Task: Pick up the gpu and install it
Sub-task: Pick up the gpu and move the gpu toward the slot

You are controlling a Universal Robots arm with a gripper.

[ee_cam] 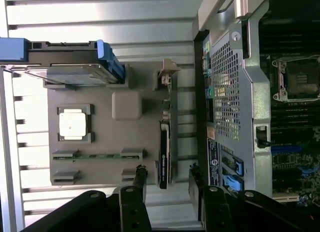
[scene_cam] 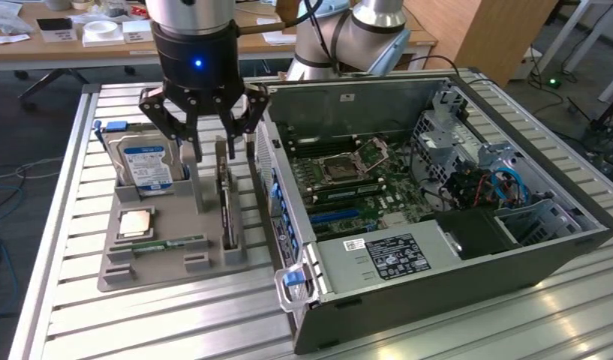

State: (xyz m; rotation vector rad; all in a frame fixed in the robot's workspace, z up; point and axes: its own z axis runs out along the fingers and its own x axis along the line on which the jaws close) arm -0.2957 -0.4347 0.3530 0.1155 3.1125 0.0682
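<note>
The graphics card point(scene_cam: 227, 206) stands on its long edge in a slot of a grey holder tray point(scene_cam: 151, 271), on the side of the tray nearest the open computer case point(scene_cam: 546, 251). The robot arm's pincer point(scene_cam: 212, 142) hangs just above the card, its fingers point(ee_cam: 140, 175) spread apart and holding nothing. A silver hard drive point(scene_cam: 146, 165) stands upright in the same tray. A square processor chip point(scene_cam: 136, 223) lies flat in the tray, and a narrow green memory stick point(scene_cam: 166, 244) stands there on its long edge. Everything rests on a slatted metal bench point(scene_cam: 136, 326).
</note>
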